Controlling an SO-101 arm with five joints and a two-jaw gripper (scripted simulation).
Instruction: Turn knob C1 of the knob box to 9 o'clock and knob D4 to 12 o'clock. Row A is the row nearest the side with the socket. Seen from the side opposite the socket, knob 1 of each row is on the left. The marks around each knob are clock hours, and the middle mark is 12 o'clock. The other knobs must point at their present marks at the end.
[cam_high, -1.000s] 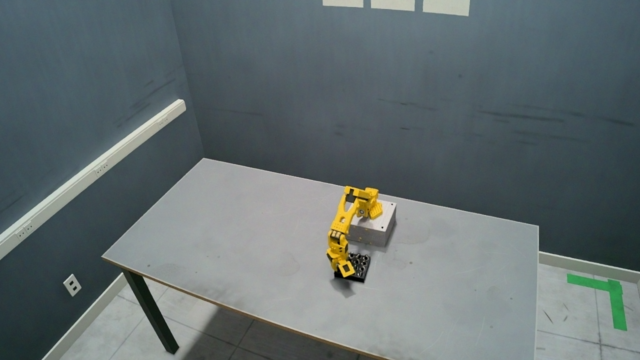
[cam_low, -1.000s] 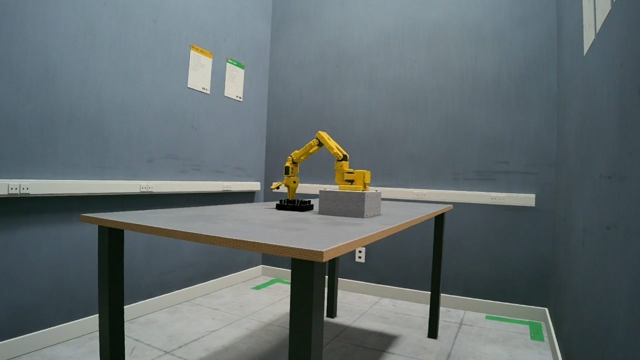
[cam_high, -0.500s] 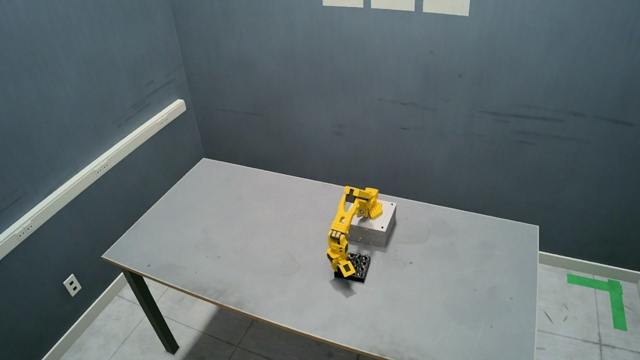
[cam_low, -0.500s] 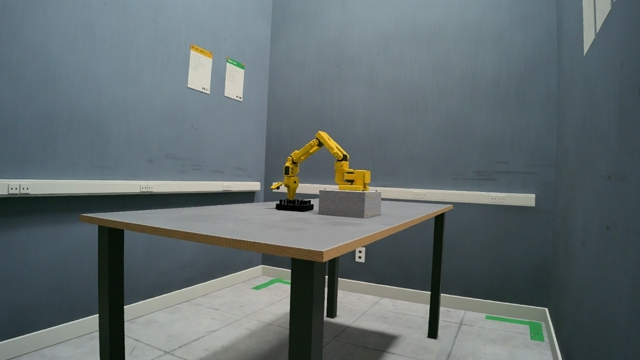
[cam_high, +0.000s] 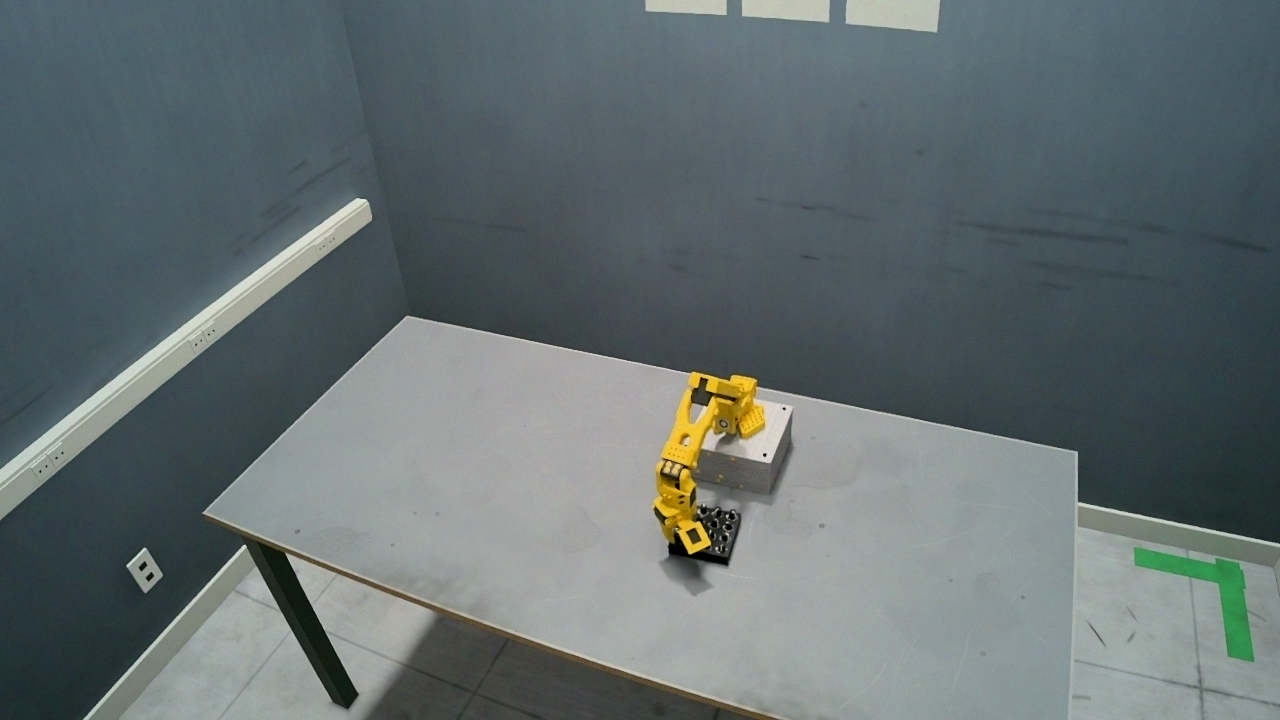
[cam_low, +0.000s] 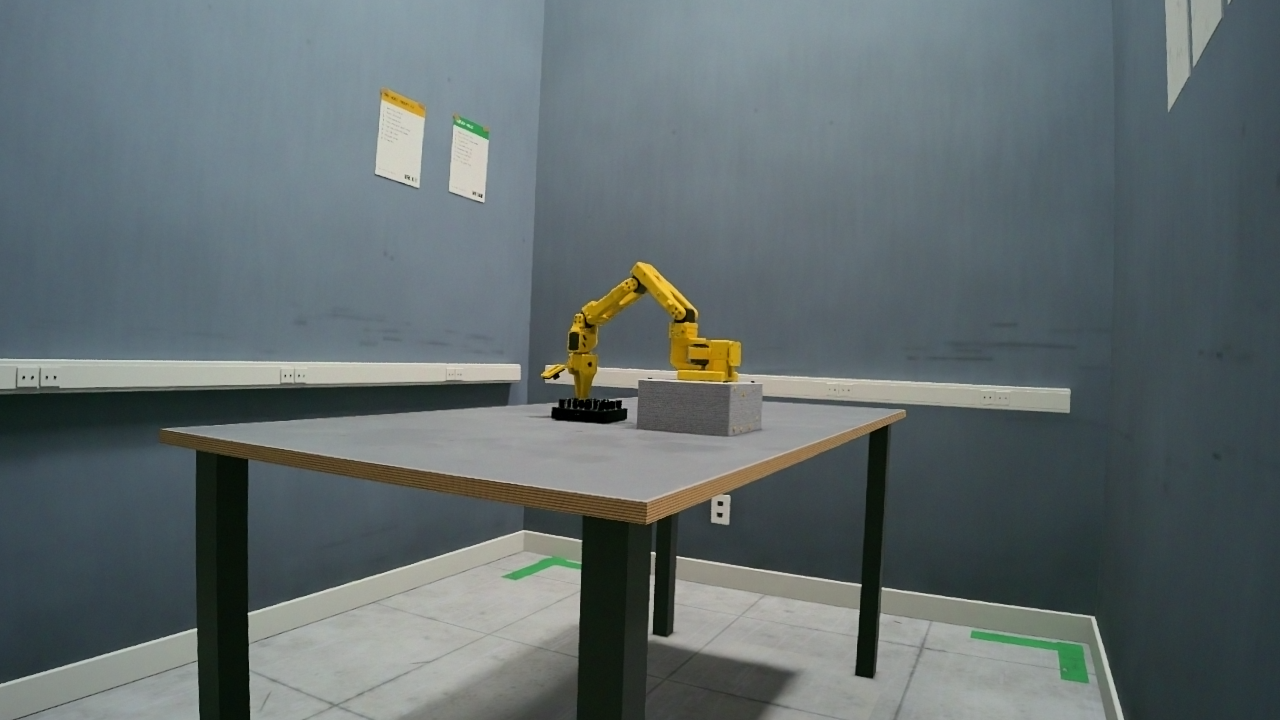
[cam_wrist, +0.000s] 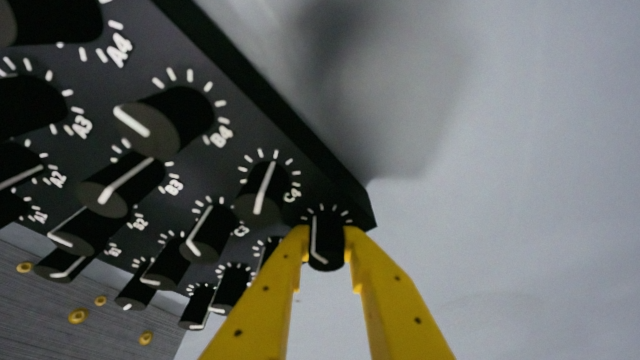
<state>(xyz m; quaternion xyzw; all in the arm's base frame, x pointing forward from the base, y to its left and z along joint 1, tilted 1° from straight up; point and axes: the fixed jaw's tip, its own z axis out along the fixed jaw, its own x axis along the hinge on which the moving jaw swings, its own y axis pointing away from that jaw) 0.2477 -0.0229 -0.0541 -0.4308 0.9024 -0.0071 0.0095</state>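
On the grey desk the yellow arm reaches forward from its grey block and down onto the black knob box, which lies just in front of that block.

From the wrist camera, going left to right: the block's ribbed face with brass screws fills the lower left corner. Next comes the box, its rows of black knobs running off toward the upper left, with labels A4, B4 and C4 readable along the edge nearest the bare desk. Knob B4 shows a white pointer line across its cap, and C4 has its pointer turned well clockwise of its middle mark. C1 lies among the small, blurred knobs at the lower left of the panel, and I can't pick it out for sure.

At the box's near corner stands knob D4, and the claw is clamped on it, one yellow finger pressed to each side. Its white line runs nearly straight along the knob toward the marks at the corner; the exact mark is too blurred to read.

To the right is only grey desk, with a soft shadow beside the box.
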